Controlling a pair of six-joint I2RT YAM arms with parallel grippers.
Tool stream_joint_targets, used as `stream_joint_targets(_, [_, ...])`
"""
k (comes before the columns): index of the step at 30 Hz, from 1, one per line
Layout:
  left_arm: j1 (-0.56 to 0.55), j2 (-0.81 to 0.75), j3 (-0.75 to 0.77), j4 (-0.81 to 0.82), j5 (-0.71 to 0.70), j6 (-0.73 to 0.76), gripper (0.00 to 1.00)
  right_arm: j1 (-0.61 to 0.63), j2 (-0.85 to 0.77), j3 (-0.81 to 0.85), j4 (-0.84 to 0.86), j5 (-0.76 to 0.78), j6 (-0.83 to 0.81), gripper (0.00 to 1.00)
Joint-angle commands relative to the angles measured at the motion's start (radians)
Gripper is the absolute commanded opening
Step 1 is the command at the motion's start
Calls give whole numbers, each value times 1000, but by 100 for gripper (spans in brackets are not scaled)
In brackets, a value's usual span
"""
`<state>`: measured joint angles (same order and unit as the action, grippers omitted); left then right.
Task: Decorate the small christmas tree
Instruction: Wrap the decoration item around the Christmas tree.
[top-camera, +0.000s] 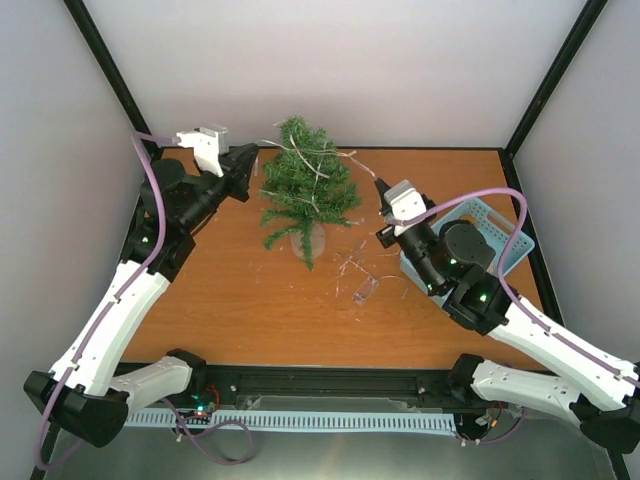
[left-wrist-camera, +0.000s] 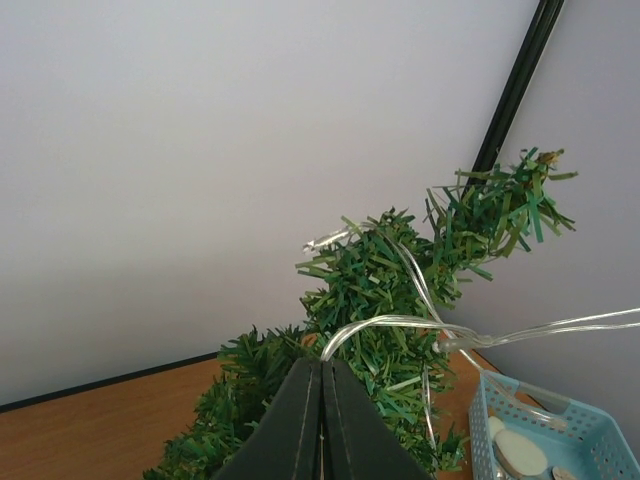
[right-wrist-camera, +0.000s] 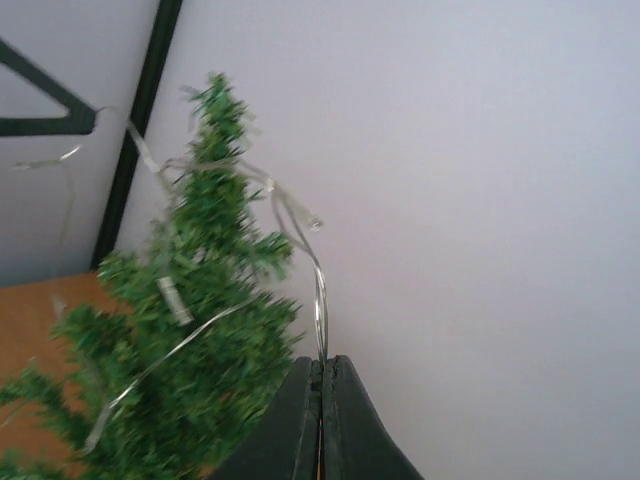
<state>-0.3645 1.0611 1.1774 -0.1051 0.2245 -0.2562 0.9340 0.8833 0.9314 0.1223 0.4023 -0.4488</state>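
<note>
The small christmas tree (top-camera: 305, 190) stood upright between the left fingers (left-wrist-camera: 295, 430), the nearer, and the right fingers (right-wrist-camera: 350, 425); both pairs clamped on the string of lights (right-wrist-camera: 319, 290).

Top view looks down; wrist views share the tree (top-camera: 305, 195).

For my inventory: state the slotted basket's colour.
The basket is light blue; left wrist view shows it best.

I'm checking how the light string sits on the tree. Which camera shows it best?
The left wrist view: the clear light string loops crisply over the upper branches of the small christmas tree. The top external view shows it thin, trailing onto the table; the right wrist view shows it blurred.
</note>
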Motion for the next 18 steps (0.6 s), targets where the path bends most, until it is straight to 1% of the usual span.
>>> stream_joint_targets(1, [12,-2,60,15,-27,-13,1,-45,20,92,-3,9,-97,3])
stream_joint_targets(8, [13,-1,59,21,-9,-42,1,-80,38,176,-3,-42,-148,3])
stream_joint_targets(13, [15,11,79,21,-32,-52,1,-106,85,232,-6,-59,-170,3])
stream_joint_targets(18, [15,9,92,19,-38,-48,1,-116,96,267,2,-97,-167,3])
